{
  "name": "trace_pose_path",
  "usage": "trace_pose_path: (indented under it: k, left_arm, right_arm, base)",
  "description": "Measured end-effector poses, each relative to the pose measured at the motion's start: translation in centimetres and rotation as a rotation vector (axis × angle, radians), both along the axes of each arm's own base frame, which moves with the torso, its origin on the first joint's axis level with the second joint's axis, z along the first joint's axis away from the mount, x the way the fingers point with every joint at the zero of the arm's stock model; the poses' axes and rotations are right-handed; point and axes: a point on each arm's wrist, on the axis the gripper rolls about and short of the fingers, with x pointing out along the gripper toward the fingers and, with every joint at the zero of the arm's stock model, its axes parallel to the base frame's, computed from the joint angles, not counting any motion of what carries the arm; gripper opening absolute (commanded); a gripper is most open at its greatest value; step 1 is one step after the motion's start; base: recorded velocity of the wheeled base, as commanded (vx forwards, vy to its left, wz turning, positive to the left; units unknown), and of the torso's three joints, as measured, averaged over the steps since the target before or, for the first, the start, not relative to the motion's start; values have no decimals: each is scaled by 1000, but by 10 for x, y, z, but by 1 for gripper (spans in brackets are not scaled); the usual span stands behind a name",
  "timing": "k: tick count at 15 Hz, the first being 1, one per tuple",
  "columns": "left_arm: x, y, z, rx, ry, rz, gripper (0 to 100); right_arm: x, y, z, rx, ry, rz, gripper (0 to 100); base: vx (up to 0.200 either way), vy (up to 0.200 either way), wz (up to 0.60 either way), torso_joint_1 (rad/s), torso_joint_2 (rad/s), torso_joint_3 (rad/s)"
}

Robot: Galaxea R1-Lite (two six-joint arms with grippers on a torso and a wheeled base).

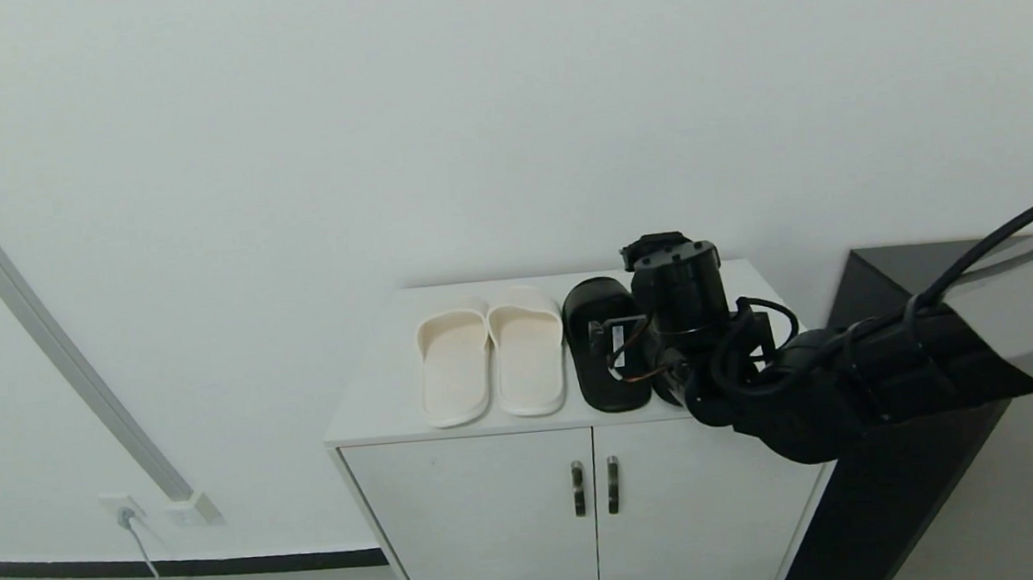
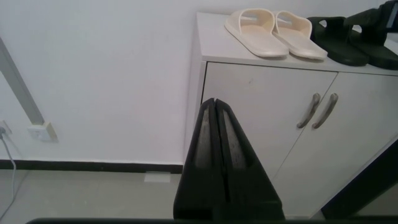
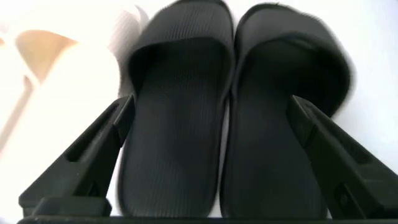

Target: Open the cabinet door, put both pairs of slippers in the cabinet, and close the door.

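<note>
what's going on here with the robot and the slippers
The right claw is open, its fingers on either side of the black slippers on top of the cabinet. The cream slippers lie beside them. Both cabinet doors are shut, and the left claw is shut, low in front of the cabinet.

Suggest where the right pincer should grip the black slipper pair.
Probably clamp both black slippers together across their outer edges, behind the straps, coming in from the heel end. They lie flush side by side, heels toward the robot, and the open right pincer straddles them.
</note>
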Motion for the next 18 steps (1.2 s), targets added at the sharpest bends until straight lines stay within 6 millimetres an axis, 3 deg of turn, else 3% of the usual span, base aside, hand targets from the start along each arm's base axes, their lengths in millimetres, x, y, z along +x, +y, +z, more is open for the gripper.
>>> trace_pose_path:
  k: [3, 14, 15, 18]
  left_arm:
    - [0, 0, 0, 0, 0, 0, 0]
    - [0, 0, 0, -1, 0, 0, 0]
    - [0, 0, 0, -1, 0, 0, 0]
    - [0, 0, 0, -1, 0, -1, 0]
  right_arm:
    - [24, 0, -11, -1, 3, -17, 100]
    - [66, -4, -23, -34, -24, -21, 100]
    - [67, -4, -23, -35, -26, -22, 0]
    - [70, -2, -25, -37, -29, -22, 0]
  base:
    - [0, 0, 0, 0, 0, 0]
    - [0, 0, 0, 0, 0, 0]
    - [0, 0, 0, 0, 0, 0]
    - [0, 0, 0, 0, 0, 0]
